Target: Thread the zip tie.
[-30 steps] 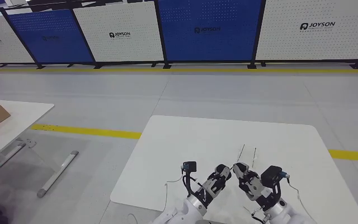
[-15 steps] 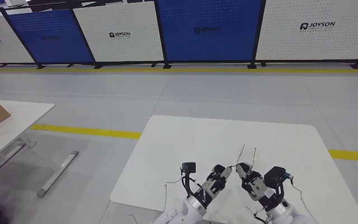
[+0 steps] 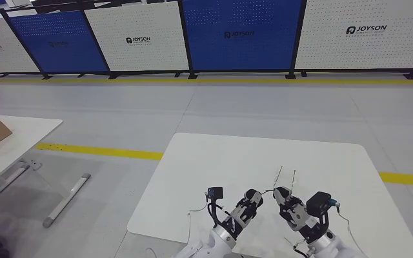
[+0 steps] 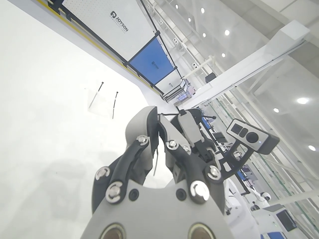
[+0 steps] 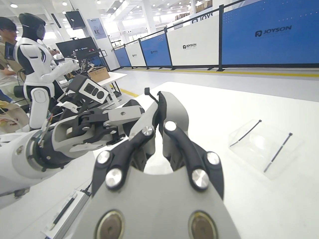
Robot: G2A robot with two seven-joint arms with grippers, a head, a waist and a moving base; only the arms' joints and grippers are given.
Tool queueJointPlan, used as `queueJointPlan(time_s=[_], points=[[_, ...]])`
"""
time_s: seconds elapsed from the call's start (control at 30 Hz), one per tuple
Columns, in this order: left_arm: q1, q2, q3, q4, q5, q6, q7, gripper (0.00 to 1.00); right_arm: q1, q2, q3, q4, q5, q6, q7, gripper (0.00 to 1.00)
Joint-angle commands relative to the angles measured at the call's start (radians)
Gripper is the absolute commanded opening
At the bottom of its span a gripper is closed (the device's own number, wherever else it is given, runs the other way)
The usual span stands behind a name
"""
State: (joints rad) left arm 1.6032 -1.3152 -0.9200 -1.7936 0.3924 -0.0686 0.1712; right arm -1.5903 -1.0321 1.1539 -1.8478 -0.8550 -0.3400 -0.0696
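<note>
Black nylon zip tie (image 4: 169,113) bridges two pincers above the white surface (image 3: 219,168); left pincer (image 4: 158,115) and right pincer (image 5: 159,95) are each clamped tight on it. Beyond them, nothing between, two spare black ties (image 5: 245,131) lie on a clear plastic sheet (image 5: 256,140), whose edges the right wrist view resolves and the top view does not.

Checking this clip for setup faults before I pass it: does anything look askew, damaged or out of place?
Nothing stands out. The left gripper and right gripper are both shut on the zip tie above the table, close together. Two spare zip ties lie apart on a clear sheet, neither visibly broken.
</note>
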Motion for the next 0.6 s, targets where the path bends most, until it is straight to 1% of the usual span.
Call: queueJointPlan(time_s=[0.0, 0.2, 0.23, 0.27, 0.43, 0.57], points=[[0.0, 0.0, 0.0, 0.0, 0.0, -0.001, 0.001, 0.0, 0.0, 0.0, 0.0, -0.001, -0.001, 0.0, 0.001, 0.0], [0.0, 0.0, 0.004, -0.004, 0.004, -0.005, 0.001, 0.0, 0.001, 0.0, -0.002, -0.004, -0.002, 0.0, 0.011, 0.0], [0.0, 0.0, 0.005, -0.005, 0.003, -0.007, 0.001, 0.0, 0.001, 0.0, -0.002, -0.004, -0.001, 0.0, 0.014, 0.41], [0.001, 0.0, 0.005, -0.007, -0.004, -0.009, 0.002, 0.0, 0.001, 0.0, -0.001, -0.005, 0.002, 0.0, 0.018, 1.0], [0.001, -0.002, -0.002, -0.014, -0.054, -0.018, 0.008, 0.0, -0.003, 0.0, 0.007, -0.006, 0.0, 0.0, 0.012, 1.0], [0.004, -0.002, -0.011, -0.02, -0.094, -0.026, 0.004, 0.0, -0.02, -0.001, 0.025, 0.001, 0.006, 0.0, -0.003, 1.0]])
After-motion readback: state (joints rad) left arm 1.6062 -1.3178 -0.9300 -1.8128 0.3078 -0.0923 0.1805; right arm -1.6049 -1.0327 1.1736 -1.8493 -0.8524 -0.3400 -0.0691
